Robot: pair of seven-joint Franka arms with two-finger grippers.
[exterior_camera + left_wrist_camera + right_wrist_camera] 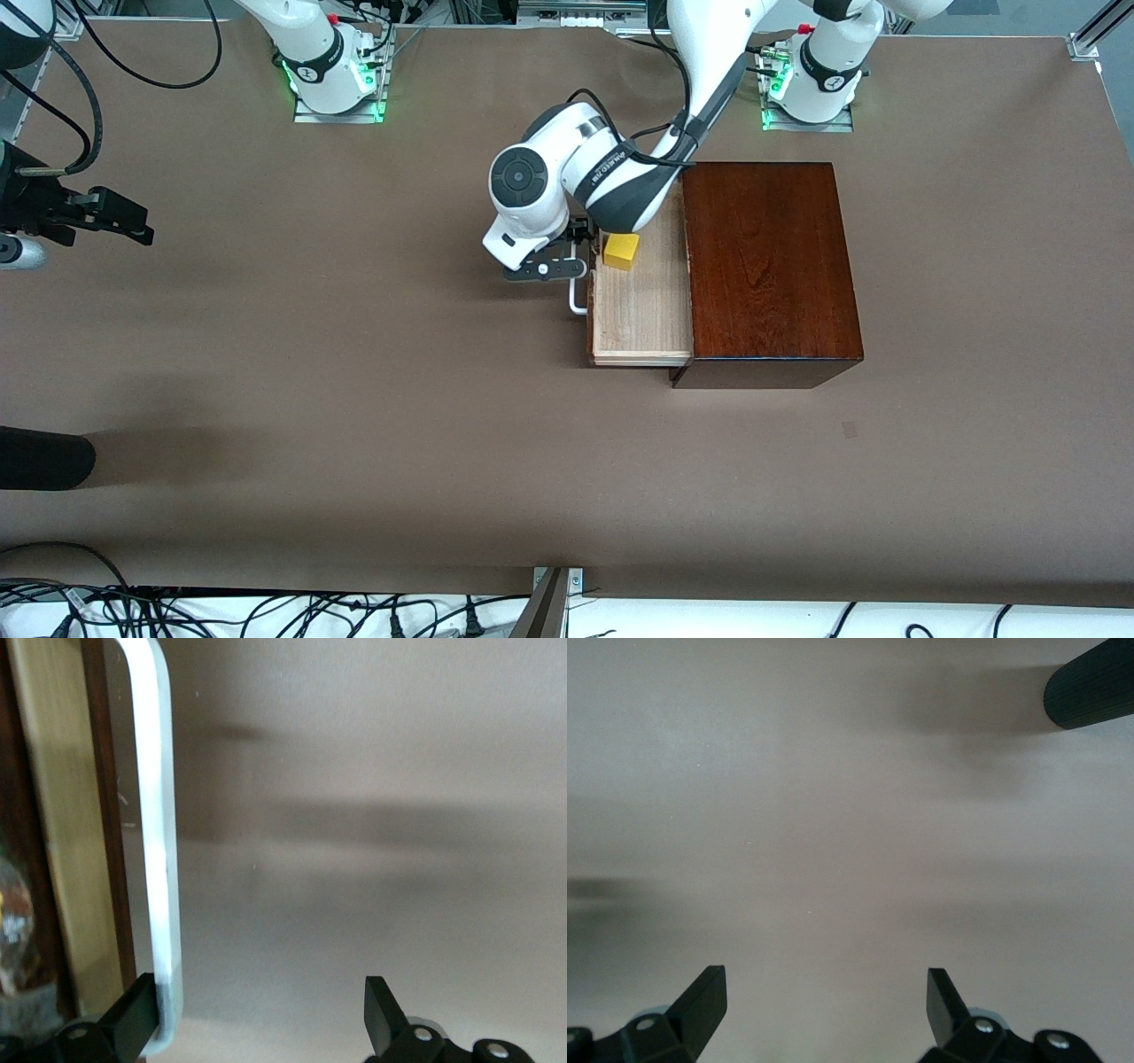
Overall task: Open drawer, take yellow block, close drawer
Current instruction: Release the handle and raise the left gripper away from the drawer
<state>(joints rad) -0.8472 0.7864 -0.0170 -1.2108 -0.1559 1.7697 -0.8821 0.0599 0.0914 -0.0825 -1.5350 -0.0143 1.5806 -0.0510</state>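
Note:
The drawer (642, 310) stands pulled out of the dark wooden box (766, 266) toward the right arm's end of the table. The yellow block (621, 251) lies in the tray, near its front and on the side farther from the front camera. My left gripper (547, 268) is low, in front of the drawer, by the white handle (578, 299). In the left wrist view the gripper (261, 1014) is open and the handle (159, 859) runs just inside one finger (133, 1014). My right gripper (140, 226) waits open and empty at the right arm's end of the table, over bare mat (824, 1001).
A black rounded object (44, 456) lies at the table edge at the right arm's end, nearer the front camera; it also shows in the right wrist view (1090, 691). The left arm's wrist (567, 177) hangs over the drawer's part farthest from the front camera. Brown mat lies around the box.

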